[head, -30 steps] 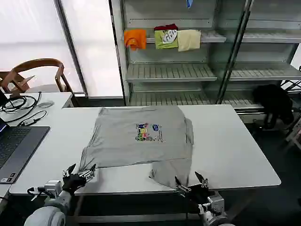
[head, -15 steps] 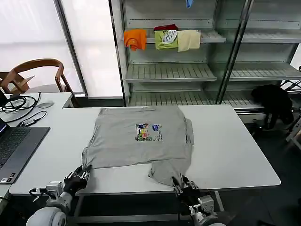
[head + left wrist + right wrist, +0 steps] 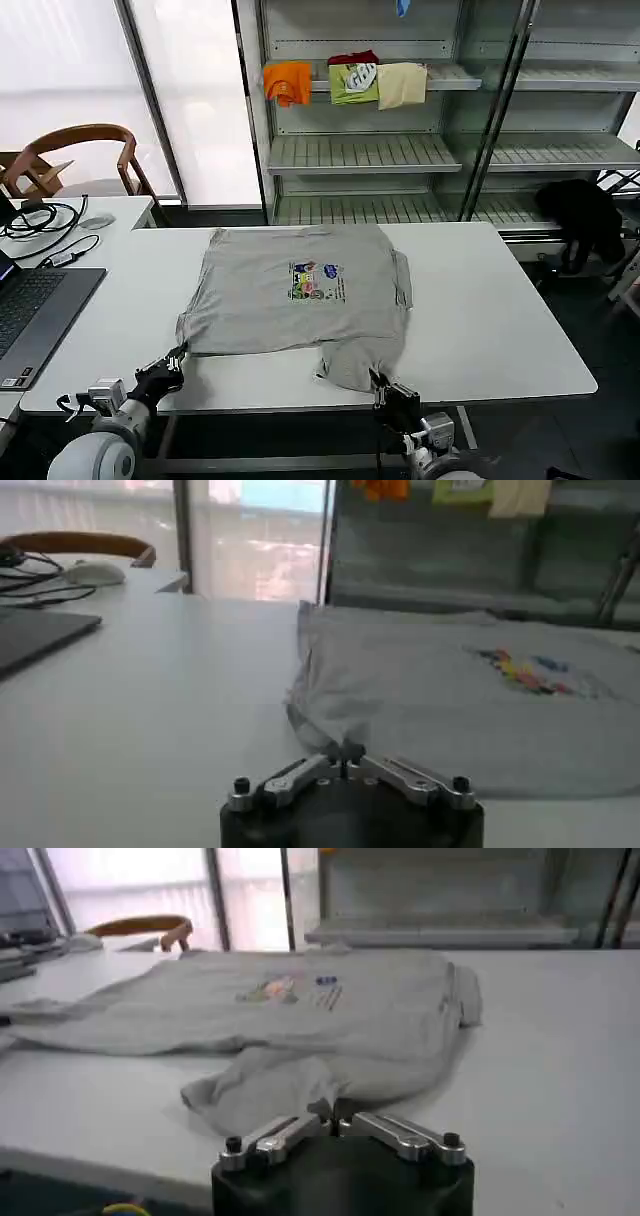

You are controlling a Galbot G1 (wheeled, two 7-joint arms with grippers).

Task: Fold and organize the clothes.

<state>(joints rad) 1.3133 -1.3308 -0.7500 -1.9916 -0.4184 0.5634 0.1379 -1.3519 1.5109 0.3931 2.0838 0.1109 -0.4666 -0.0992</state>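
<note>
Grey cotton, the shirt [image 3: 300,290] lies flat on the white bench [image 3: 500,320] with its hem toward the left, long axis running left to right, print up. The left gripper [image 3: 165,372] has its jaws closed on the near-left hem corner, the right gripper [image 3: 392,392] shut and empty beside the rumpled near-right corner.

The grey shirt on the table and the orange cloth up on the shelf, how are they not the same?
The grey shirt lies spread out on the white table; the orange cloth sits bunched on a high shelf. The grey shirt looks much bigger than the orange cloth. The shirt has a small colourful print; the orange cloth looks plain. Both are soft fabric.
</note>
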